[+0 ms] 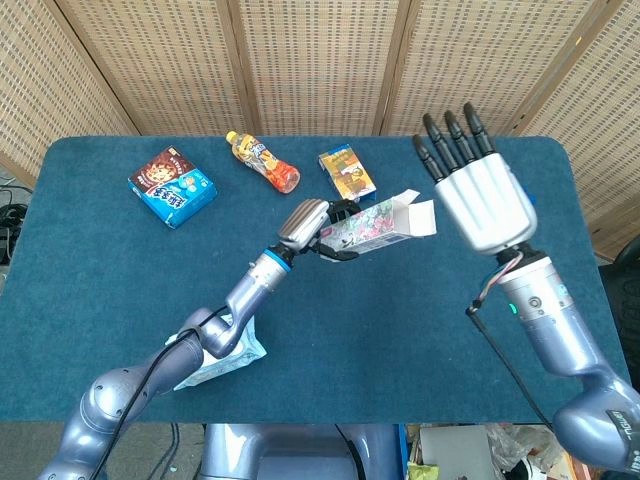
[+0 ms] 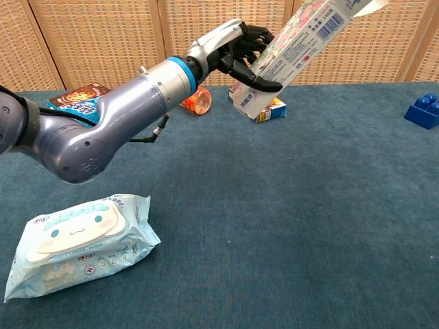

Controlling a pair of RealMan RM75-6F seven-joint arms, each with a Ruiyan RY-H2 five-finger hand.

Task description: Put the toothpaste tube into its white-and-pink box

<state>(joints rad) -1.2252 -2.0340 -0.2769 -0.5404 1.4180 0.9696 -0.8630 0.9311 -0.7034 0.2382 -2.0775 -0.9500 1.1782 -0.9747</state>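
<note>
My left hand (image 1: 310,225) grips the lower end of the white-and-pink toothpaste box (image 1: 375,225) and holds it above the table. The box slants up toward the right. In the chest view the same left hand (image 2: 236,51) holds the box (image 2: 295,51) by its lower end, barcode side facing the camera. The end flap (image 1: 418,212) at the box's right end stands open. My right hand (image 1: 480,195) is raised to the right of that end, apart from it, with its fingers straight and spread and nothing in it. No toothpaste tube shows in either view.
At the back of the blue table lie a brown-and-blue snack box (image 1: 173,185), an orange bottle (image 1: 263,162) and a small yellow box (image 1: 347,172). A blue brick (image 2: 423,110) sits at the far right. A wet-wipes pack (image 2: 79,243) lies near the front left.
</note>
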